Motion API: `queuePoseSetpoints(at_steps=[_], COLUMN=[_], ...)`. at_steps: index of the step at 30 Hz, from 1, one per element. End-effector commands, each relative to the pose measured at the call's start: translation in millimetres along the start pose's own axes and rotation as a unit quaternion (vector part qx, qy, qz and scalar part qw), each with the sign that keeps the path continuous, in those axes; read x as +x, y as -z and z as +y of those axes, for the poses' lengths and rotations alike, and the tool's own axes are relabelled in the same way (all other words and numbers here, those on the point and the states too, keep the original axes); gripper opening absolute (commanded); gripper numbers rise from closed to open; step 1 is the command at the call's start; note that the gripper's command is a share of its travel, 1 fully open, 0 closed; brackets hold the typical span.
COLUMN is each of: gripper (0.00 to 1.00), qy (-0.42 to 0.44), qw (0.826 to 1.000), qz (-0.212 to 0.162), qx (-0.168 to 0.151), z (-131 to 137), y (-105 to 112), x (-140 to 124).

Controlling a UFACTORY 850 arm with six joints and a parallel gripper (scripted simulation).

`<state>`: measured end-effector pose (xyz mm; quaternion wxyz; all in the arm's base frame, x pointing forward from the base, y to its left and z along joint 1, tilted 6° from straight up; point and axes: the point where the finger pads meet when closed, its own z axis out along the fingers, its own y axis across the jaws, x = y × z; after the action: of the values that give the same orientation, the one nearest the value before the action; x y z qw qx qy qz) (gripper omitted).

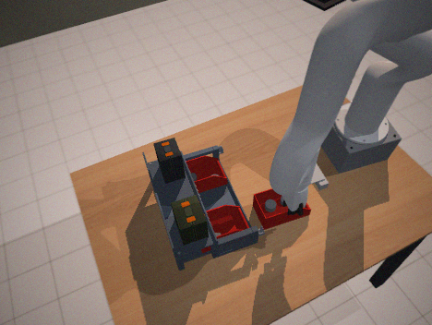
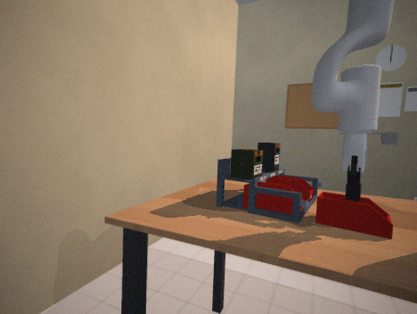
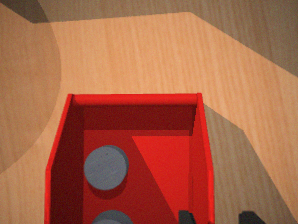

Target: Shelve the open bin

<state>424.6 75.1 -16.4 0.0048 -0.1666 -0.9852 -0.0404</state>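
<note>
Slippage is what we fear, since our gripper (image 1: pixel 294 206) straddles one side wall of the open bin (image 1: pixel 280 209) on the table (image 1: pixel 138 286) beside the shelf (image 1: pixel 240 237), jaws partly apart and not clamped, so lifting now could spill its grey parts (image 3: pixel 106 167).

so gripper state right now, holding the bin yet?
Gripper: partly open, straddling the side wall of the red bin on the table, not clamped on it, holding nothing.
</note>
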Motion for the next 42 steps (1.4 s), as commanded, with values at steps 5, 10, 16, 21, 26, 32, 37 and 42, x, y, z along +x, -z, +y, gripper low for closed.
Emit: queuePoseSetpoints(at_steps=[5,10,16,21,26,32,37,42], gripper=[0.29,0.29,0.29,0.29,0.29,0.29,0.29,0.29], qy=[0.000,0.000,0.000,0.000,0.000,0.000,0.000,0.000], qw=[1.000,1.000,1.000,1.000,1.000,1.000,1.000,1.000], qz=[-0.008,-0.013,-0.013,-0.009,-0.013,-0.013,-0.010,-0.013], qx=[-0.006,-0.009,-0.009,-0.007,-0.009,-0.009,-0.008,-0.009], z=[0.2,0.2,0.2,0.2,0.1,0.1,0.3,0.4], y=[1.9,2.8,2.8,3.4,4.0,4.0,2.2,-5.8], x=[-0.5,-0.4,-0.4,-0.5,-0.4,-0.4,-0.6,-0.8])
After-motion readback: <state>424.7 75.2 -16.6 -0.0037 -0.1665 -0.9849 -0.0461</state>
